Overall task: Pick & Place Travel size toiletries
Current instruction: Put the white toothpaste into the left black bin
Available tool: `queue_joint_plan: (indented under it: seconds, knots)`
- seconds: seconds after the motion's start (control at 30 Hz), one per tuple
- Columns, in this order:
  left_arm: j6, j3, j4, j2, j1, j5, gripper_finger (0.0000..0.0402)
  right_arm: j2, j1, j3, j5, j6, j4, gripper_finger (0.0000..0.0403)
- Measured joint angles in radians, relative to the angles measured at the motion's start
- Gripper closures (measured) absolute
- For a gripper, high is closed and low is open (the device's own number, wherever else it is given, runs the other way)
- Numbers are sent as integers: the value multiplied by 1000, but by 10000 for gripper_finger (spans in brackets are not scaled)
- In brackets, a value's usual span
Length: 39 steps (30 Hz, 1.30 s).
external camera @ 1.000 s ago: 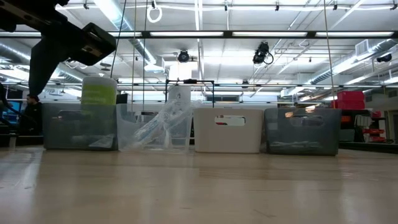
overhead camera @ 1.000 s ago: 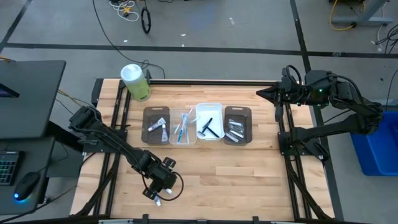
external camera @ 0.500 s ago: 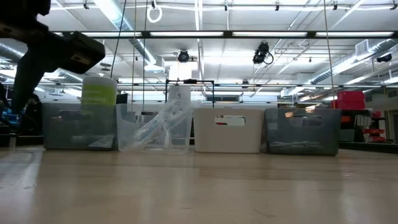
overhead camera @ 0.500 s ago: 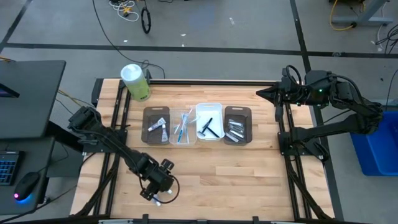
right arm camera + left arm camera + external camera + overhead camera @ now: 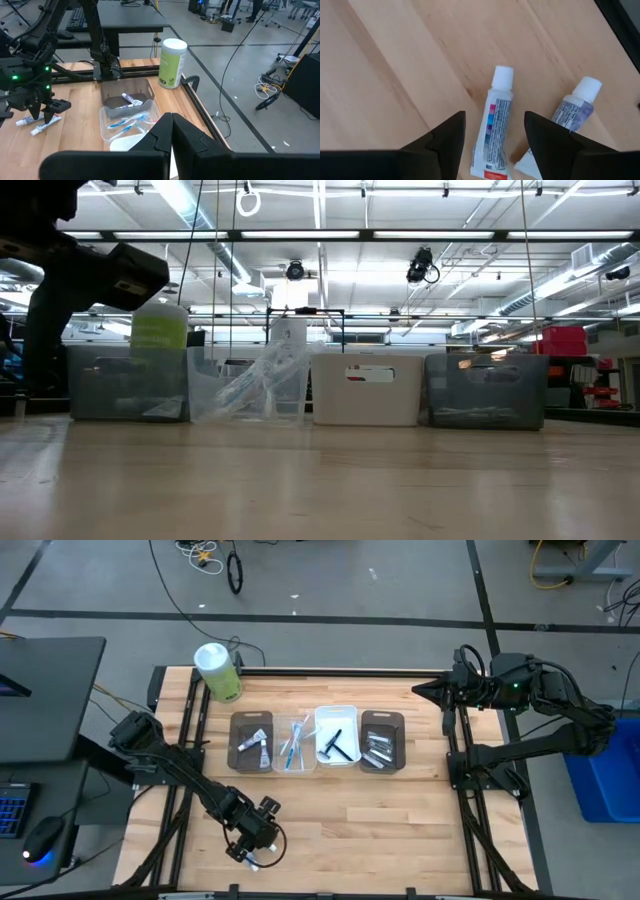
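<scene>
Hovering open-jawed, the left gripper [image 5: 494,134] straddles a toothpaste tube [image 5: 495,127] near the tabletop's [image 5: 400,820] front edge; next, descend and close.

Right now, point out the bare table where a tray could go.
Bare wood runs along the table's near side, between the tray row and the front edge, right of the left pincer. Crowded: that near-left corner, where the open pincer hovers over two small tubes.
</scene>
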Motion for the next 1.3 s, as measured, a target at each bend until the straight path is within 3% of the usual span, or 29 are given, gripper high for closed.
queue_joint_plan:
  seconds: [0.17, 0.33, 0.6, 1.3]
  knots:
    - [7, 1, 25, 28, 0, -18, 191, 0, 0, 0, 0, 0, 1, 389]
    - [-8, 1, 53, 97, -3, 43, 192, 0, 0, 0, 0, 0, 0, 389]
    - [-35, 5, 72, 129, -5, 60, 202, 0, 0, 0, 0, 0, 0, 389]
    - [-28, 5, 72, 123, -5, 94, 290, 0, 0, 0, 0, 0, 0, 389]
